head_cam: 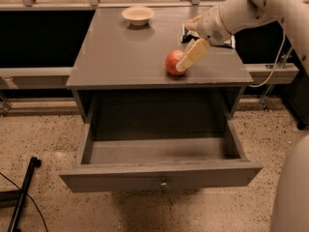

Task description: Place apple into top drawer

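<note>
Camera view: apple (171,63) sits on the bench (120,57) near its front edge, right of centre. End effector (187,45) is above the bench's right side, fingers spread, with the lower finger (194,53) overlapping the apple's right side. Top drawer (159,175) hangs open below the front edge. Cream bowl (138,15) sits near the back edge.

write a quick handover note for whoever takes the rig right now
The end effector is low at the right side of the apple; a grasp is not confirmed.
The apple sits on the cabinet top, near its front edge.
The top drawer is pulled open, with nothing visible inside.
Done: drawer open.
Left: grasp, lift, lower the apple into the drawer, release.
</note>
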Action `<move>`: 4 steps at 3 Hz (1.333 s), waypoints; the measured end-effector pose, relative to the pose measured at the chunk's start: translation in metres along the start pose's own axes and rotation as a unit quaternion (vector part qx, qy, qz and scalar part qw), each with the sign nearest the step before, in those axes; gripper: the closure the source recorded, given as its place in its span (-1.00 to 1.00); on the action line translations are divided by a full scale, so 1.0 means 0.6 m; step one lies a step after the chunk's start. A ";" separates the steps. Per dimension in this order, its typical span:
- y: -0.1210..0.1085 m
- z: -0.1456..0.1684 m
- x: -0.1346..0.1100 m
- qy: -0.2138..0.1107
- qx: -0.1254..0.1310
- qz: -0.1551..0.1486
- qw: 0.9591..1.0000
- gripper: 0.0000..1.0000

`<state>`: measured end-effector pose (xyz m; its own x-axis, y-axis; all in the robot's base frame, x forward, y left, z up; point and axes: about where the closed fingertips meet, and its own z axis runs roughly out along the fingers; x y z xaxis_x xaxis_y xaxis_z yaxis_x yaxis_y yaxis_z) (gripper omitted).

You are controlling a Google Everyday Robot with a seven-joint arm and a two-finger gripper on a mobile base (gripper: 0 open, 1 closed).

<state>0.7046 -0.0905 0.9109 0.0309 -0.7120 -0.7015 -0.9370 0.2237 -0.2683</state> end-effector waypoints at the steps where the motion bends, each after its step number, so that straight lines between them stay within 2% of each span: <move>1: -0.015 0.041 0.022 0.002 0.001 0.028 1.000 -1.00; 2: -0.016 0.071 0.038 0.000 -0.007 0.050 0.999 -0.63; 3: 0.010 0.112 0.048 -0.020 -0.043 0.072 0.996 -0.17; 4: 0.031 0.122 0.051 -0.041 -0.067 0.084 0.993 0.30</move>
<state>0.7137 -0.0595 0.8362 -0.1075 -0.6140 -0.7819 -0.9688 0.2413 -0.0563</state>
